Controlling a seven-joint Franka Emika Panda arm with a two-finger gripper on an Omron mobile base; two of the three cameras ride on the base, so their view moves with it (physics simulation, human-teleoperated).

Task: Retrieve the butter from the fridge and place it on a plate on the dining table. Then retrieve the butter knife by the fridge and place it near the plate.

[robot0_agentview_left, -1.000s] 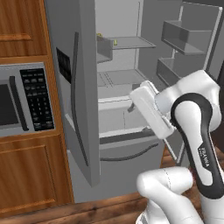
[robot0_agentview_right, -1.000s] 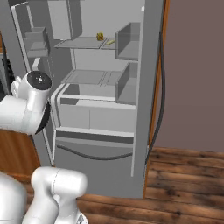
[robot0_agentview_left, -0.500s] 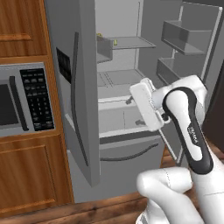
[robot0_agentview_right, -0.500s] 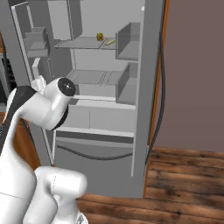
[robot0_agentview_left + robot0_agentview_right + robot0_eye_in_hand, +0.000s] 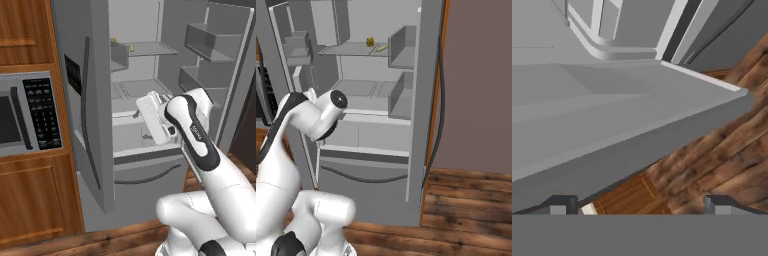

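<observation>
Arm has swung across over the last second: in the left base view the hand sat further right by the crisper shelf, now the wrist has moved left across the fridge opening at about the same height, toward the left door. In the right base view the wrist has moved right from the far left edge to sit in front of the left half of the fridge interior.

Gripper [image 5: 639, 202] jaws are spread wide, nothing between them; in the hand view its tips frame wood floor and the grey edge of a fridge door, so I judge the hand is tilted downward, not yet aimed at the target.

Butter [image 5: 382, 48] is the olive-yellow stick on the top shelf, far back, just right of a small yellow lump [image 5: 370, 42]; in the left base view it's a small yellow speck on that same upper shelf. Well above the hand.

So I read this as still opening the fridge, early in the task: doors only partly open, butter untouched. I need to move the hand left to push the left door further open.
</observation>
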